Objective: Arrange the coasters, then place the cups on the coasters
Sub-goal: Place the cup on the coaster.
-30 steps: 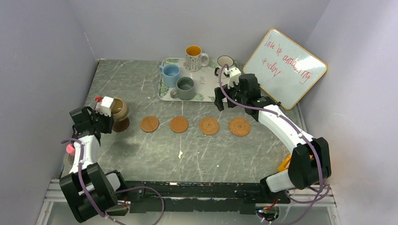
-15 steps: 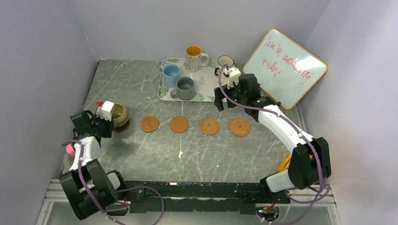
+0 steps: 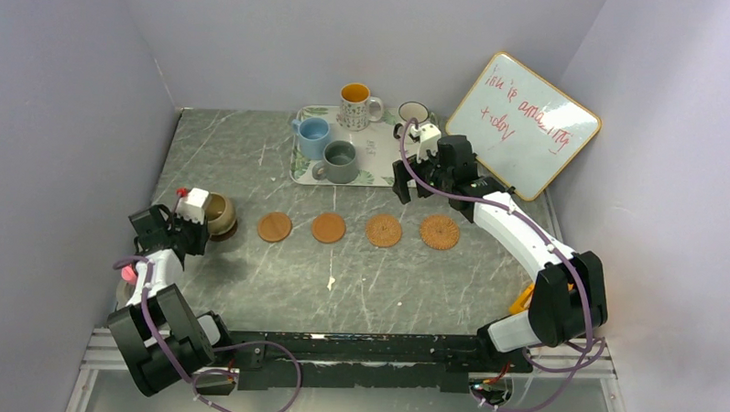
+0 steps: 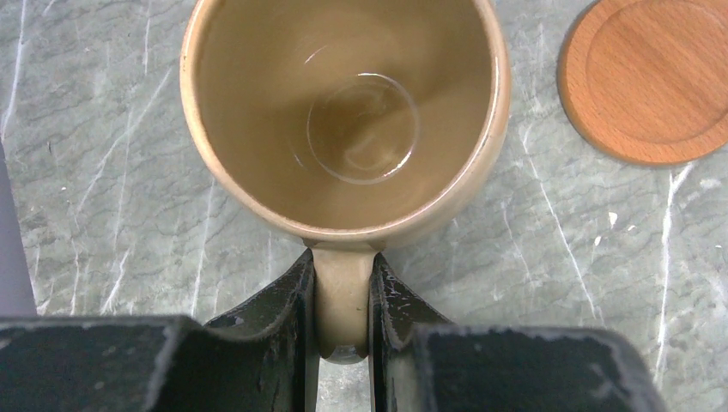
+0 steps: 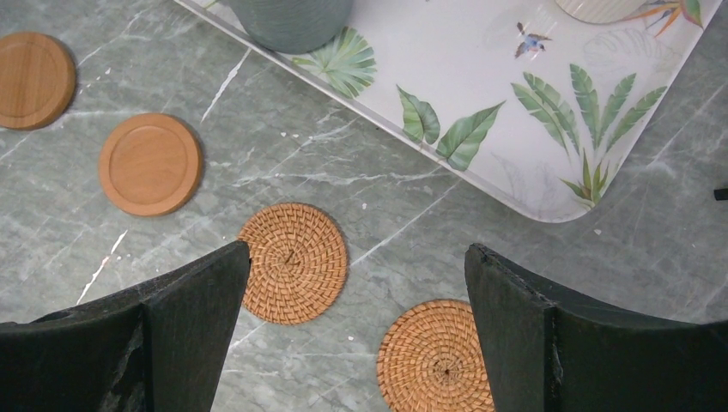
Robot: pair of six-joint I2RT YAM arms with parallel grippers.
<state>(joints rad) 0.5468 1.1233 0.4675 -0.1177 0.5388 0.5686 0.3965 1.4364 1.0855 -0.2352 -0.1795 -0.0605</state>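
Tan mug (image 4: 343,112): upright, mouth up, empty, at the left side of the top view, left end of the coaster row. Its handle (image 4: 343,305) points to the bottom of the left wrist frame.

Left gripper (image 4: 343,283): closed on that handle, one finger pressed against each side.

Dark coaster (image 3: 226,230): a sliver shows at the mug's lower right edge in the top view. Cannot tell whether the mug rests on it or hangs just above.

Remaining coasters, in a row across the middle of the top view, each apart from its neighbour:
- smooth coaster (image 3: 274,227), nearest the tan mug
- second smooth coaster (image 3: 328,228)
- woven coaster (image 3: 383,230)
- second woven coaster (image 3: 439,232)

Right gripper (image 5: 356,253): fingers spread wide, nothing between them, above the two woven coasters and near the corner of the leaf-print tray (image 5: 515,94).

Upper centre of the top view, on the tray: light blue mug (image 3: 313,131), grey-green mug (image 3: 341,161), patterned mug (image 3: 356,105) with orange inside. White mug (image 3: 413,112) sits at the tray's right end, partly hidden by the right arm.

Whiteboard (image 3: 529,125): leaning, upper right.
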